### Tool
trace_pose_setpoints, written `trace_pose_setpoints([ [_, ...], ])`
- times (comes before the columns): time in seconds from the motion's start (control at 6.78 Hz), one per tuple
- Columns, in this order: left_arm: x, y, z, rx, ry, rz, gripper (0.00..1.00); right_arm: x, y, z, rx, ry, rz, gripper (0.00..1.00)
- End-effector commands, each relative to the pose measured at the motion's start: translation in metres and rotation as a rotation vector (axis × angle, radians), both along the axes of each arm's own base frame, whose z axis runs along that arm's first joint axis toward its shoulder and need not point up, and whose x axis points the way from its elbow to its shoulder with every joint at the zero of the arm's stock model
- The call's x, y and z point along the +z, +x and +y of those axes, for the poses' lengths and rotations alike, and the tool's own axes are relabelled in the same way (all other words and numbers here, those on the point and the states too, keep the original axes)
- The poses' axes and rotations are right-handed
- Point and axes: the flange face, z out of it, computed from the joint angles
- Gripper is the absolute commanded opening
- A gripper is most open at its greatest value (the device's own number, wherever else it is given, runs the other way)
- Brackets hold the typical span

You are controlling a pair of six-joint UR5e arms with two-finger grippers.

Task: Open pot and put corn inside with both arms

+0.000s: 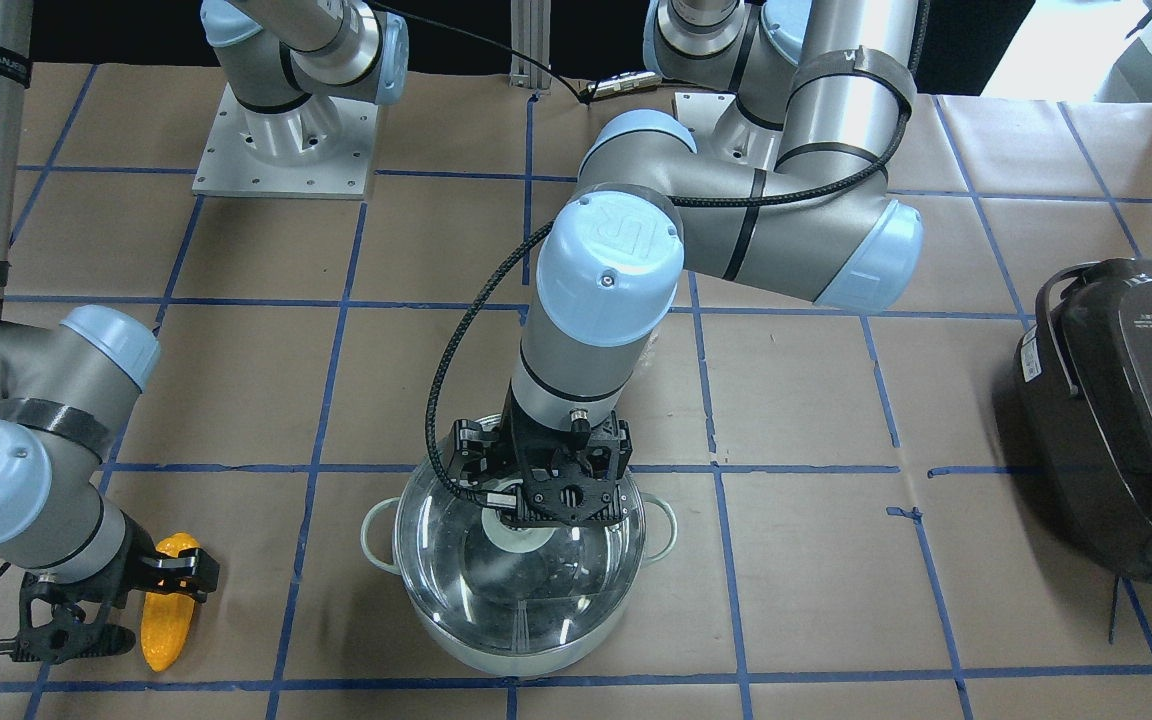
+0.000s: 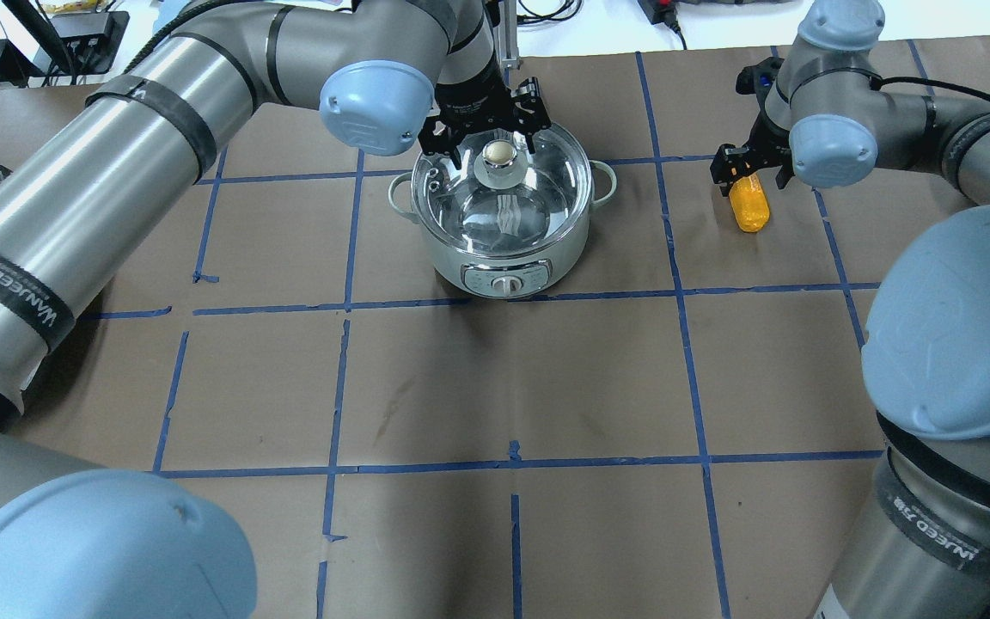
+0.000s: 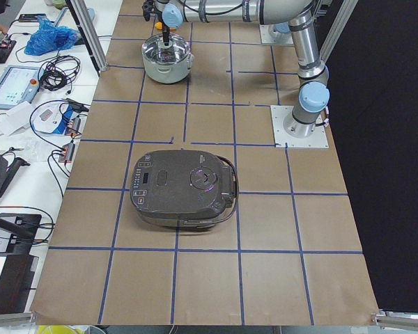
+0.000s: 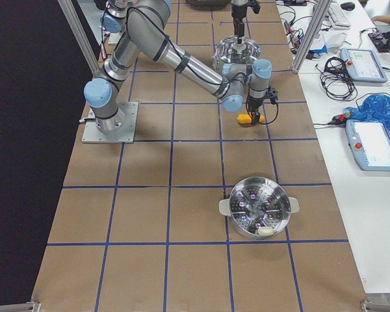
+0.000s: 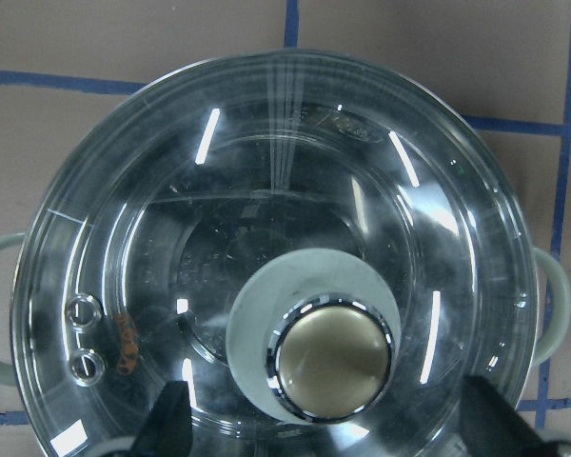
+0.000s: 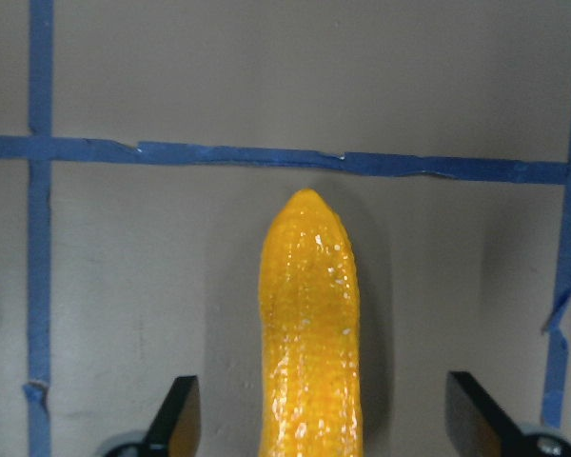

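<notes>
Starting closest to the robot, brown paper [image 2: 512, 387] crossed by blue tape lines [image 2: 693, 378] covers the table. Past that stretch stands the pot [image 2: 461, 262], upright near the middle of the table's width, with a small dial [image 2: 508, 282] on the wall that faces the robot. Its glass lid [image 2: 504, 215] sits closed on the rim. The left gripper [image 5: 331, 428] hangs directly over the pale knob [image 5: 333, 357]. Its jaws are spread, and the fingers [image 5: 167, 419] flank the knob with a clear gap on each side. How high they are above the lid I cannot tell.

To the robot's right of the pot, a blue line between them, the corn [image 2: 750, 211] lies flat on the paper, apart from the pot. The right gripper [image 6: 319, 414] hovers above it with its jaws wide apart. One finger [image 6: 179, 414] stands off each flank of the cob, neither touching it, and the cob's tapered tip points at a tape line.

Farther out, a dark rice cooker [image 3: 184, 191] sits toward the table's end on the robot's left. A steel steamer pot [image 4: 273, 201] with a perforated tray sits toward the end on its right.
</notes>
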Motion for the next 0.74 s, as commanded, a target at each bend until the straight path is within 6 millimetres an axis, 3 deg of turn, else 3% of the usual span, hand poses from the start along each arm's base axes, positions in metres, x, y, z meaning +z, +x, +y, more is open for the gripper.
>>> trace_pose_setpoints([
  [0.0, -0.008, -0.001, -0.002, 0.001, 0.007, -0.006, 0.94, -0.004, 0.000, 0.000, 0.008, 0.026, -0.004, 0.37],
  [0.15, -0.009, -0.001, -0.003, -0.001, 0.007, -0.006, 0.91, -0.003, 0.000, 0.000, 0.006, 0.041, -0.006, 0.15],
  [0.44, -0.014, -0.003, -0.007, 0.001, 0.002, -0.004, 0.90, 0.005, 0.000, 0.002, 0.005, 0.048, -0.006, 0.08],
  [0.59, -0.014, -0.003, -0.007, 0.001, 0.002, -0.004, 0.90, 0.018, 0.000, 0.001, 0.000, 0.046, -0.006, 0.08],
])
